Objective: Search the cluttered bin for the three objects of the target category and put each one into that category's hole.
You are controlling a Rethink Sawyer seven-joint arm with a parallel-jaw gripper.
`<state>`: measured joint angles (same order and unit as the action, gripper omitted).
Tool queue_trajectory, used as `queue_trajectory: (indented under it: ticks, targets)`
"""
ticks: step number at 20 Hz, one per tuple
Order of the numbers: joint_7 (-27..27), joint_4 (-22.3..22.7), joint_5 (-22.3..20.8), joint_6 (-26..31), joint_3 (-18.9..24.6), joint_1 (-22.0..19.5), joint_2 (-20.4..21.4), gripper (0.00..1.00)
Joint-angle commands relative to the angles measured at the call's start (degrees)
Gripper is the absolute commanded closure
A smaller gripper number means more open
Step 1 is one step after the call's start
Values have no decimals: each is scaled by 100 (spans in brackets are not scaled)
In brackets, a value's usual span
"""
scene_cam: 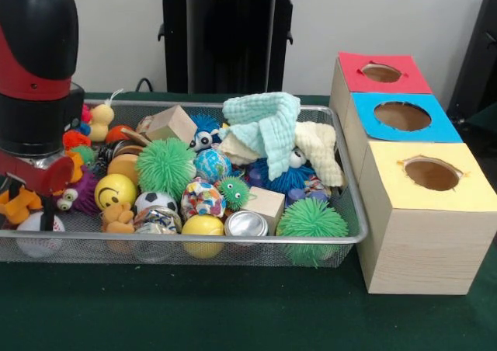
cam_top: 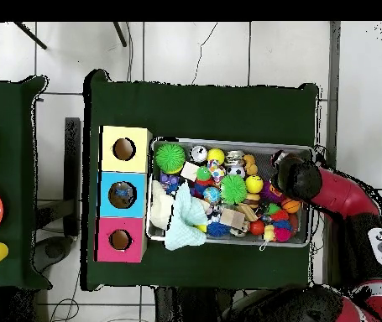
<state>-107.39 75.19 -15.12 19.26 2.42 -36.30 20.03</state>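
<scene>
None of the sorting shows as done: the bin (scene_cam: 342, 238) on the bench (scene_cam: 194, 312) is packed with toys, the three holes (scene_cam: 432, 174) look empty from the front, and the tool (scene_cam: 35, 182) sits low over the bin's end, grip unclear.

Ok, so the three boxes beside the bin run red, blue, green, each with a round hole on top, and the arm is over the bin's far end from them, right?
One thing is off: there is no green box. The boxes run red, blue, yellow, as the front view shows. Each does have a round hole on top, and the arm is over the end of the bin away from the boxes.
</scene>
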Motion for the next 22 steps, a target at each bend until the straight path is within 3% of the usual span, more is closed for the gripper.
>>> queue_trajectory:
  ticks: [1,5,8,11,14,18,22]
  targets:
    - [-511,800,-201,-579,544,224,-998,0]
    - [-735,843,-256,-706,72,545,-930,0]
    - [-458,591,-560,-834,-315,692,-915,0]
    - [140,371,-869,-890,-259,463,-886,0]
    - [607,302,-996,-623,144,161,-968,0]
    - [293,533,-878,-743,503,37,-1249,0]
    - [-381,708,-537,-936,478,268,-1424,0]
